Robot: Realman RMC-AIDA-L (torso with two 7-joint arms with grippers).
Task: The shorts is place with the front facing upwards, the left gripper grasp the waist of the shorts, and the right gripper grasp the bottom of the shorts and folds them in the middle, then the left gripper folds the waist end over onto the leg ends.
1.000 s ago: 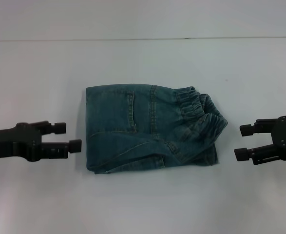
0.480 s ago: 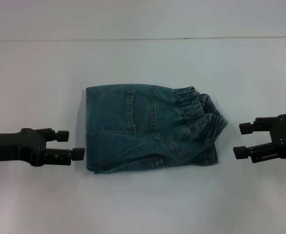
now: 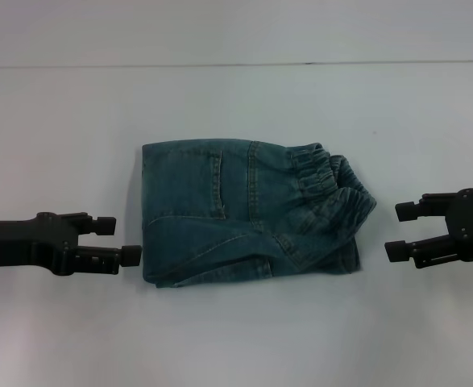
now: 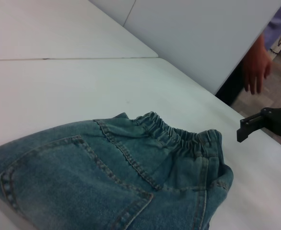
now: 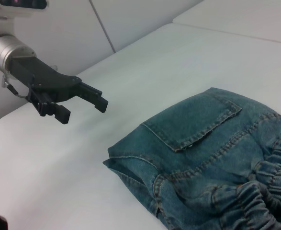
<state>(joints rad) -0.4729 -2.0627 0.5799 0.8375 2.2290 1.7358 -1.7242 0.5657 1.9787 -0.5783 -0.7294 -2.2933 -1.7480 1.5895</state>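
The blue denim shorts lie folded into a compact rectangle in the middle of the white table. A back pocket faces up, and the gathered elastic waist is bunched at the right end. The leg ends are hidden under the folded layers. My left gripper hovers open just off the shorts' folded left edge and touches nothing. My right gripper is open a short way off the waist end and holds nothing. In the right wrist view the shorts fill the near side, with the left gripper beyond them. The left wrist view shows the shorts and the right gripper.
The white table extends around the shorts on all sides, and its far edge meets another white tabletop. A person's hand hangs beyond the table's edge in the left wrist view.
My left gripper has dropped slightly and edged closer to the shorts' left edge. The right gripper has shifted only a little. The shorts have not moved.
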